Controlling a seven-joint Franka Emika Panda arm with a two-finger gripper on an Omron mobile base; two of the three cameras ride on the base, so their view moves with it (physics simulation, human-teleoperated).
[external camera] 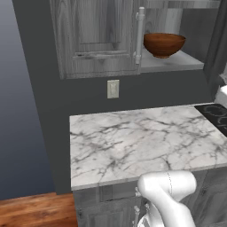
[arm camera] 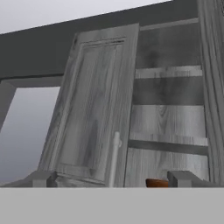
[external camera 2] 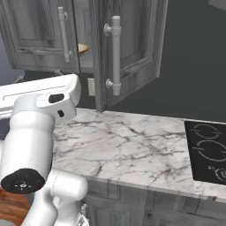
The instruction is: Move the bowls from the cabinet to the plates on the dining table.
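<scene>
A glossy reddish-brown bowl [external camera: 164,43] stands on the lowest shelf of the grey woodgrain cabinet [external camera: 95,40], just right of its door's silver bar handle. From the right base view the cabinet [external camera 2: 132,48] has one door swung open, and a tan sliver of a bowl [external camera 2: 83,47] shows in the gap. My gripper [arm camera: 113,178] is open with nothing between its fingertips [arm camera: 43,178], below and in front of the cabinet. In the hand view the open door [arm camera: 94,109] and bare shelves rise ahead, with the bowl's edge [arm camera: 156,183] low between the fingers. The plates and dining table are out of view.
Under the cabinet lies a white marble counter [external camera: 142,137] with a black stove [external camera: 215,113] at its right end. A wall outlet [external camera: 113,88] sits between counter and cabinet. Wooden floor [external camera: 31,210] lies left of the counter. The open door [external camera 2: 117,57] juts out over the counter.
</scene>
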